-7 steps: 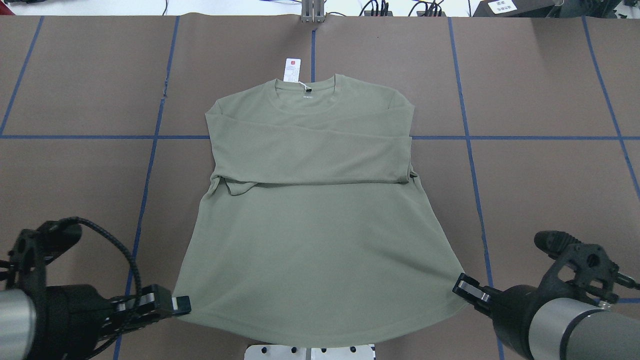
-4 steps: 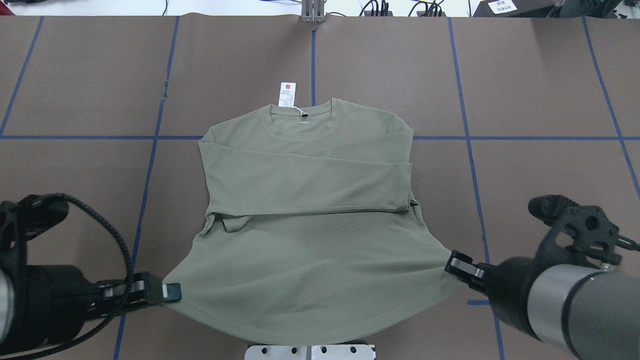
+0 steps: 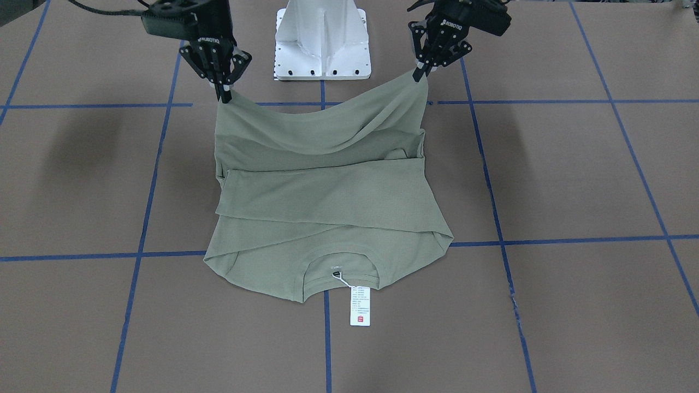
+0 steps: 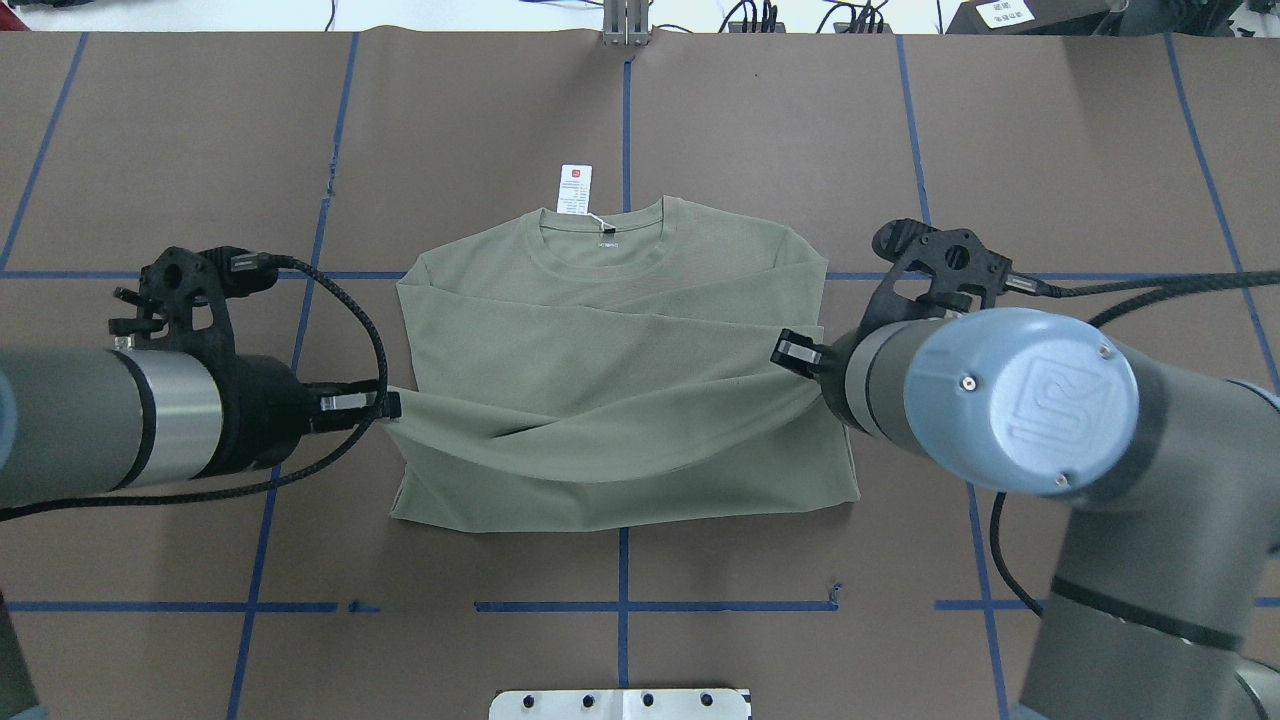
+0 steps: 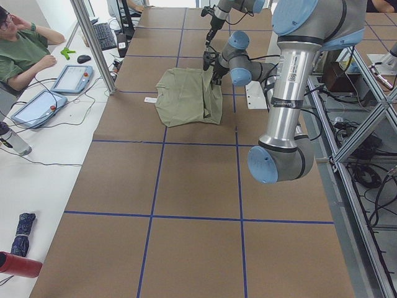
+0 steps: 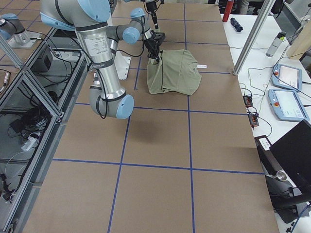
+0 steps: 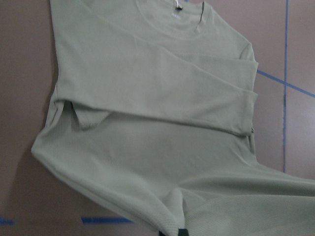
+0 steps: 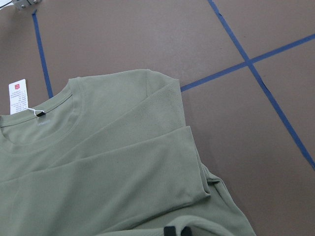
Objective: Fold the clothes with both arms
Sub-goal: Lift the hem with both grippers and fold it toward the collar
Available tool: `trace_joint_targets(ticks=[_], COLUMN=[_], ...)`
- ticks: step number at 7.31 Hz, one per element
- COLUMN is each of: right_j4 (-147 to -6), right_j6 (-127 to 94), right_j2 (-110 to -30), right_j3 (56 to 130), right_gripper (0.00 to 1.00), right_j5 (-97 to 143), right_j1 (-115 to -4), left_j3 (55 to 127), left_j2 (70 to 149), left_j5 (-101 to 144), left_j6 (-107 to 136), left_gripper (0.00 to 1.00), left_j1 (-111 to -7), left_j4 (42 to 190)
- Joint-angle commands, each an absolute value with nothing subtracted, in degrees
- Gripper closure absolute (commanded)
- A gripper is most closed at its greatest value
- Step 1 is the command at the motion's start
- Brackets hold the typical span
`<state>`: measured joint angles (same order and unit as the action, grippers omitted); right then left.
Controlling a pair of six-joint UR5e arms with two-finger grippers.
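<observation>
The sage-green long-sleeved shirt (image 4: 620, 330) lies on the brown table with its collar (image 4: 605, 240) at the far side and its white hang tag (image 4: 574, 190) beyond it. Both sleeves are folded across the chest. My left gripper (image 4: 392, 405) is shut on the hem's left corner. My right gripper (image 4: 783, 348) is shut on the hem's right corner. Both hold the hem raised over the shirt's lower half, with the cloth sagging between them. In the front-facing view the left gripper (image 3: 419, 73) and the right gripper (image 3: 225, 97) hold the lifted hem over the shirt (image 3: 327, 202).
The white base pedestal (image 3: 322, 38) stands at the table's near edge. Blue tape lines (image 4: 620, 606) grid the brown cover. An operator (image 5: 25, 49) sits at a side table with tablets (image 5: 71, 77) beyond the far end.
Both grippers have lifted the hem corners and carried them forward, away from the base, toward the collar. The shirt's lower part now doubles over itself.
</observation>
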<state>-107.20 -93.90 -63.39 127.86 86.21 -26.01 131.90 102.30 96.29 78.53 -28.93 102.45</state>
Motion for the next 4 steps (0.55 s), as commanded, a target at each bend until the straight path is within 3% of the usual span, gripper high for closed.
trace_joint_targets(ticks=[1,4], right_j4=[-100.81,-97.24], right_j6=[-88.01,-85.52], right_j2=[-62.85,-56.7], right_j3=[120.86,106.58], right_gripper=[1.0,1.0], right_j5=[90.08,90.26], right_j1=[-32.06,-36.82], left_j3=[124.91,112.03], left_j2=[106.6,113.53], left_j5=[98.77,99.14], left_j6=[72.54,71.54], left_gripper=[1.0,1.0], left_j1=[-35.48,-37.88], left_j4=[102.83,103.27])
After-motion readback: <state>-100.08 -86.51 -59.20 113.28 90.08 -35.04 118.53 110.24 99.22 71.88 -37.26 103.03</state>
